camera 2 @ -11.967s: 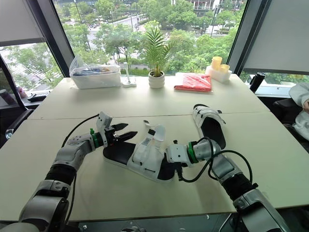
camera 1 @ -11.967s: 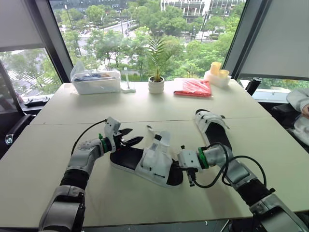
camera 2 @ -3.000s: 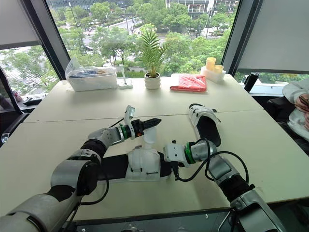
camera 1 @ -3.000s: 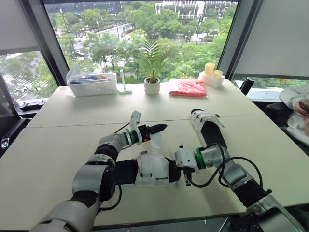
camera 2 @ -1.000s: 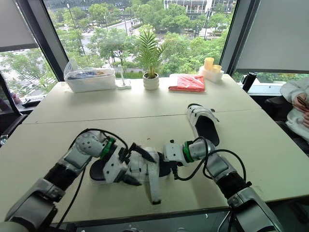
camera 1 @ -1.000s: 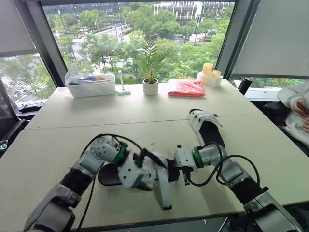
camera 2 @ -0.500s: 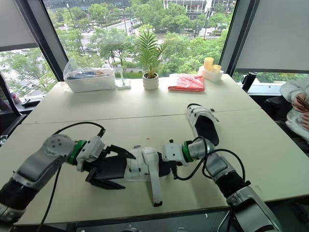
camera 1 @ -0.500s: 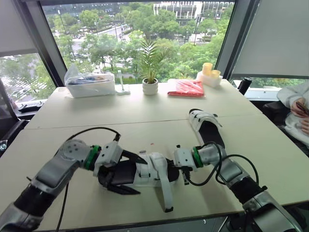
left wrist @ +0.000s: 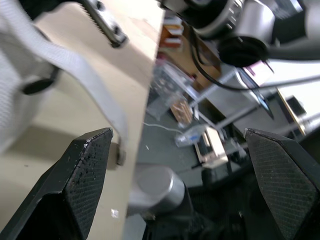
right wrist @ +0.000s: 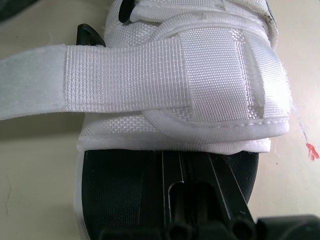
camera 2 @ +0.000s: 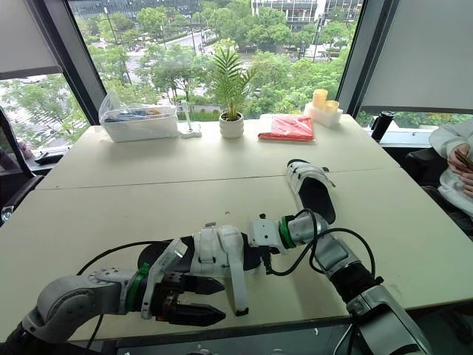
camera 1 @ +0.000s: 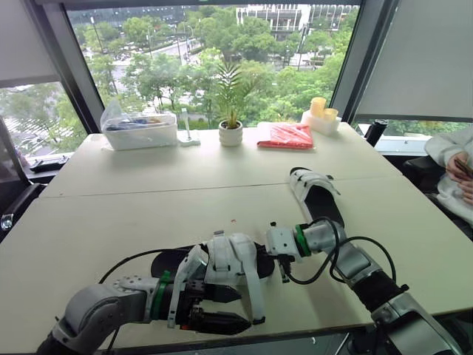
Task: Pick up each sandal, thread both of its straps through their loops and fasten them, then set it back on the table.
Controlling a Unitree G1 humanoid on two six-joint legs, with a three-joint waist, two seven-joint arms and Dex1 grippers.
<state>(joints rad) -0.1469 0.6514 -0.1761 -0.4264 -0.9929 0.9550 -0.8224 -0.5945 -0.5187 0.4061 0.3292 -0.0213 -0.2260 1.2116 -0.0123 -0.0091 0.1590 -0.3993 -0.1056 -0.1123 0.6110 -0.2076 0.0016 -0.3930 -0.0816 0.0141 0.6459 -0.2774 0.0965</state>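
The near sandal (camera 1: 222,260), white straps on a black sole, lies across the table in front of me. One loose white strap (camera 1: 253,292) trails from it toward the table's front edge. My right gripper (camera 1: 272,255) is at the sandal's right end, shut on the black sole (right wrist: 125,200) just beside the loose strap. My left gripper (camera 1: 230,309) hovers open by the front edge, just in front of the sandal, its fingers (left wrist: 90,165) spread wide beside the hanging strap (left wrist: 85,75). The second sandal (camera 1: 318,194) lies further back on the right.
Along the window stand a clear plastic box (camera 1: 140,129), a potted palm (camera 1: 230,132), a red packet (camera 1: 287,135) and yellow cups (camera 1: 319,115). A person (camera 1: 457,159) sits at the right edge. The table's front edge (camera 1: 310,329) is close behind the left gripper.
My left arm has pulled back from the sandal's heel side to the front edge, its gripper still open. The loose strap stays draped forward. The right gripper has held its place.
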